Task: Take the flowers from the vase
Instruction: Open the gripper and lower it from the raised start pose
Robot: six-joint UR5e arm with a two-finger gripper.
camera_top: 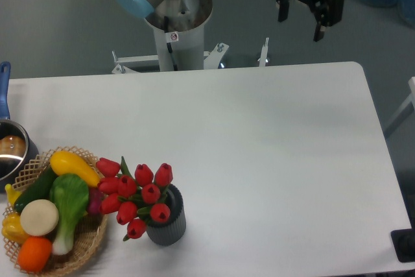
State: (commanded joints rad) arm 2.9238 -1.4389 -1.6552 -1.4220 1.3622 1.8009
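We are hanging our end effector (pixel 300 14) at one o'clock in the frame, beyond the far edge of the table (pixel 259 147), its two fingers spread apart and gripping nothing. The flowers (pixel 137 198) are sitting in the vase (pixel 166 223) at seven o'clock, close to the table's near edge, their heads leaning toward nine o'clock over the rim of the basket (pixel 78 251) just beside them. We are judging the task as not yet begun: the bunch is untouched, and reaching, closing on the stems and lifting are all still ahead. Between the end effector and the vase we are seeing a wide stretch of bare tabletop, so the diagonal run toward seven o'clock is looking unobstructed. The crowding is all on the nine o'clock side, where the basket of toy vegetables is nearly touching the blooms and a pot (pixel 11 150) is sitting at the left edge. We are reckoning an approach from above or from three o'clock is offering the most room.
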